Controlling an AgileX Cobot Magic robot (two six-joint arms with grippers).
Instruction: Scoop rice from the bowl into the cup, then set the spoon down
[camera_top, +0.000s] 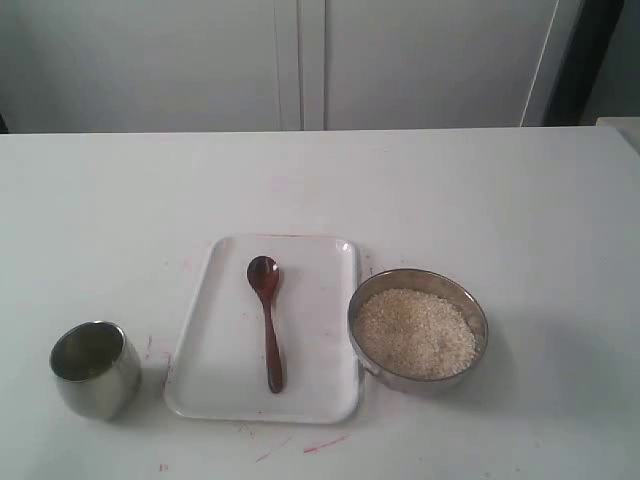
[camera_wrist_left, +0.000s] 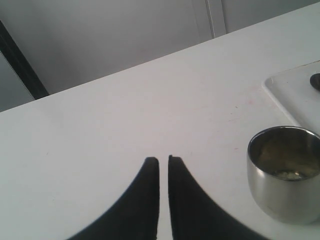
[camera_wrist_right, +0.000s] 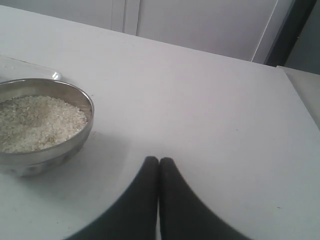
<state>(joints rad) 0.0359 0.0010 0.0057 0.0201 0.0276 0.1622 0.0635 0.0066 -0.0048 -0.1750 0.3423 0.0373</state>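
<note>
The left gripper (camera_wrist_left: 163, 159) hung with its jaws drawn almost together on nothing, only a thin slit between them. The right gripper (camera_wrist_right: 159, 159) was fully closed and also empty. Just beside the left one stood the cup (camera_wrist_left: 285, 170), toward the table's (camera_top: 450, 190) near-left corner. Close to the right one sat the bowl (camera_wrist_right: 60, 152) of rice (camera_wrist_right: 35, 122), right of the middle and well back from the far edge. Between them the spoon (camera_top: 268, 320) lay flat on a white tray (camera_top: 320, 300), handle toward the near edge.

The likely trouble was the pickup: a slim handle lying flat could skid under closing fingers, or the light tray could shift. A loaded spoon would then have to cross the whole tray, so grains might drop on the way. The narrow, round-bellied cup could also tip if knocked.

Only the exterior view showed the whole spoon – and neither gripper. The left wrist view looked into the cup, though what was in it could not be told. The right wrist view showed the rice lying below the rim
</note>
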